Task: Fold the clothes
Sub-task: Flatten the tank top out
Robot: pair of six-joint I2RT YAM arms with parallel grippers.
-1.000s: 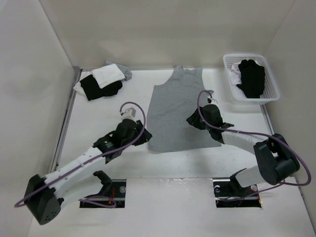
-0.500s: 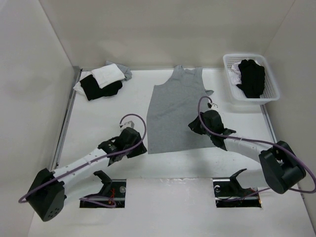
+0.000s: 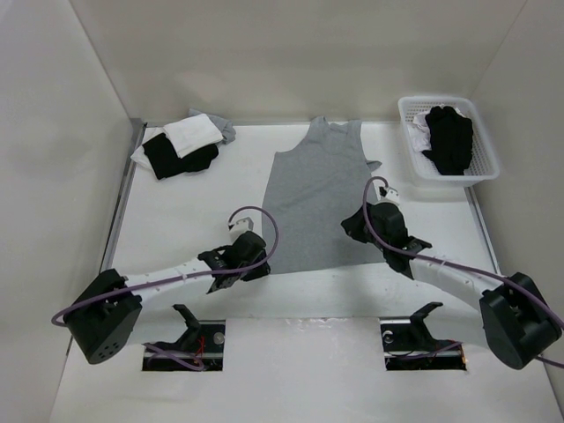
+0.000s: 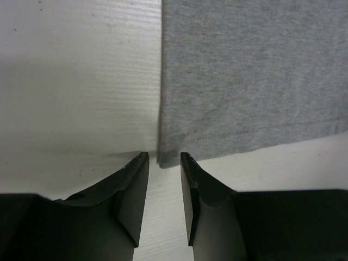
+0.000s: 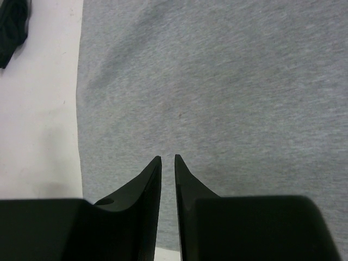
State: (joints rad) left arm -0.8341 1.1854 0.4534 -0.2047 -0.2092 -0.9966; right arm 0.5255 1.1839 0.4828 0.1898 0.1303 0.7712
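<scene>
My white table point(image 3: 176, 211) carries the grey tank top point(image 3: 313, 198) spread flat at its middle, black and white folded pieces point(image 3: 181, 145) far left, a white basket point(image 3: 451, 182) far right.

**Open lane on the left, far corners blocked**

Bare table point(image 3: 176, 220) runs wide between the grey tank top point(image 3: 313, 203) and the left wall point(image 3: 62, 176). The folded black and white pile point(image 3: 181, 145) fills the far-left corner, the white basket point(image 3: 449, 181) the far-right. The left arm point(image 3: 167, 282) and right arm point(image 3: 449, 275) lie low across the near strip.
</scene>
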